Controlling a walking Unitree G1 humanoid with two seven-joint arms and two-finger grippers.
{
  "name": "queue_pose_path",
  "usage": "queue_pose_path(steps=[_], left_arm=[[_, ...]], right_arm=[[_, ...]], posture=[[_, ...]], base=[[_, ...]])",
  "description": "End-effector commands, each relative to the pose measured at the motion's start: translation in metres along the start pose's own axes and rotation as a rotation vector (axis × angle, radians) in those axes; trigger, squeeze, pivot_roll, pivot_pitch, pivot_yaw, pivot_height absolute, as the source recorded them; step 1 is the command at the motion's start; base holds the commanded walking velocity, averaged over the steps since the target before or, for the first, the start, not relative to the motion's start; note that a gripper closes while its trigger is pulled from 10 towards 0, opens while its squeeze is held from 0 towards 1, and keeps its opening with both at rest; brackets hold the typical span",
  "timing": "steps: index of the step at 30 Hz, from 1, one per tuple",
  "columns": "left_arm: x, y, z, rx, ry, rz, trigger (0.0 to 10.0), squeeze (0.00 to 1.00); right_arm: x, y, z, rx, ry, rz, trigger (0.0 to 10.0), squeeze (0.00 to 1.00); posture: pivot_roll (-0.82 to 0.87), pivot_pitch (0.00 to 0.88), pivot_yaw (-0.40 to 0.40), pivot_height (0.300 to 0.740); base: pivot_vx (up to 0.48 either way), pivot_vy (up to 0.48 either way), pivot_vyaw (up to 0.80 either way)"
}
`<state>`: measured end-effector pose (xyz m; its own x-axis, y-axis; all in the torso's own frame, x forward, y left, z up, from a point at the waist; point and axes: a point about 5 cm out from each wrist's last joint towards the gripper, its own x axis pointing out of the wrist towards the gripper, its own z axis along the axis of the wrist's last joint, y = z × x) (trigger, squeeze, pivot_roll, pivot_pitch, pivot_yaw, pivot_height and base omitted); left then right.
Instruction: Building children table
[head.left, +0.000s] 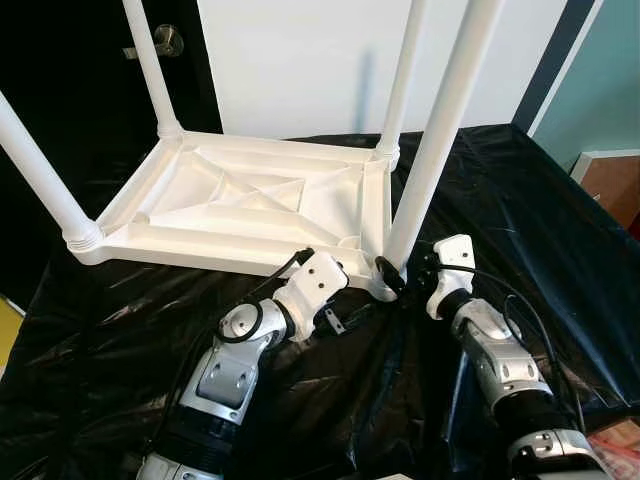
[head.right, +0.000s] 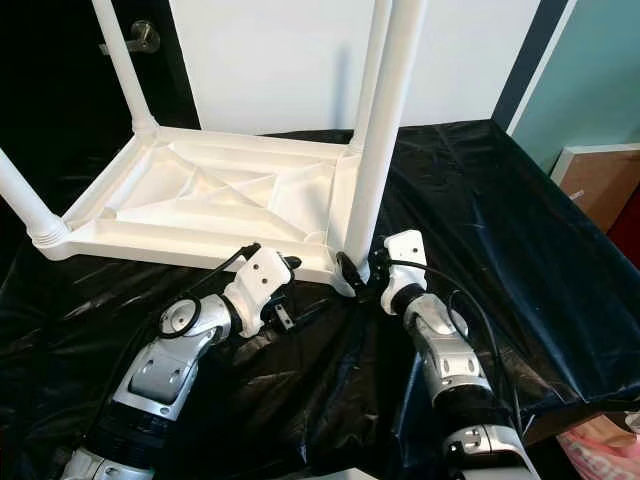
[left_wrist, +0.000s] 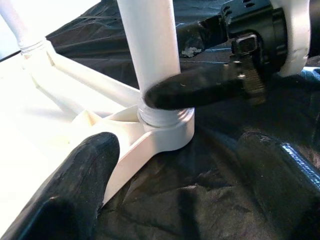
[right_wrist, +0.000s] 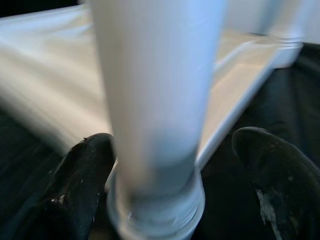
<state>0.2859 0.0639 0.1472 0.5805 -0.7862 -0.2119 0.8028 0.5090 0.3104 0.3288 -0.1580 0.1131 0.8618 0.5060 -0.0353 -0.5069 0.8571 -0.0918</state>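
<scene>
Black plastic sheeting covers the work surface where the upturned white tabletop lies, four legs up. Right gripper straddles the nearest leg at its socket, fingers seemingly wide; left gripper brackets that corner, open. Next: close and twist it home.

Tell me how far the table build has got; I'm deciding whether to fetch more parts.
All four legs stand upright in the corners of the upturned white tabletop. In hand: the near right leg, with the right gripper open around its base at the socket and the left gripper open beside that corner. Left: checking the leg is seated, then turning the table over.
</scene>
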Motion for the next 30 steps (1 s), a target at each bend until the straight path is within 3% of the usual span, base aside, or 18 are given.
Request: queue_pose_path(steps=[1,4,8,13,14,26,27,30], left_arm=[[0.003,0.002,0.0,0.008,0.0,0.055,10.0,0.0],[0.003,0.003,0.0,0.009,0.0,0.055,10.0,0.0],[0.003,0.005,0.001,0.011,-0.001,0.064,10.0,0.0],[0.001,0.007,0.002,0.008,-0.001,0.086,10.0,0.0],[0.0,0.008,0.002,0.006,0.0,0.095,10.0,0.0],[-0.005,0.01,0.0,-0.004,0.006,0.126,10.0,0.0],[-0.004,0.01,0.0,-0.004,0.006,0.125,10.0,0.0],[-0.003,0.01,0.001,-0.004,0.004,0.124,10.0,0.0]], right_arm=[[0.004,0.0,0.001,-0.024,0.014,0.089,10.0,0.0],[0.007,-0.001,0.003,-0.032,0.014,0.115,10.0,0.0],[0.027,0.0,0.013,-0.069,0.042,0.191,10.0,0.0],[0.034,0.003,0.013,-0.066,0.057,0.239,10.0,0.0],[0.034,0.003,0.012,-0.071,0.067,0.245,0.0,0.0],[0.026,-0.009,-0.002,-0.064,0.135,0.237,0.0,0.0],[0.025,-0.01,-0.002,-0.053,0.135,0.223,10.0,0.0],[0.025,-0.011,-0.003,-0.032,0.126,0.194,10.0,0.0]], posture=[[-0.03,0.0,-0.027,0.74],[-0.03,0.0,-0.027,0.74],[-0.01,0.0,-0.036,0.74],[0.01,0.0,-0.047,0.74],[0.02,0.0,-0.053,0.74],[0.02,0.003,-0.057,0.74],[0.02,0.006,-0.056,0.74],[0.01,0.007,-0.055,0.74]], base=[[0.0,0.0,0.0],[0.0,0.0,0.0],[0.0,0.0,0.0],[0.0,0.0,0.0],[0.0,0.0,0.0],[0.0,0.0,0.0],[0.0,0.0,0.0],[0.0,0.0,0.0]])
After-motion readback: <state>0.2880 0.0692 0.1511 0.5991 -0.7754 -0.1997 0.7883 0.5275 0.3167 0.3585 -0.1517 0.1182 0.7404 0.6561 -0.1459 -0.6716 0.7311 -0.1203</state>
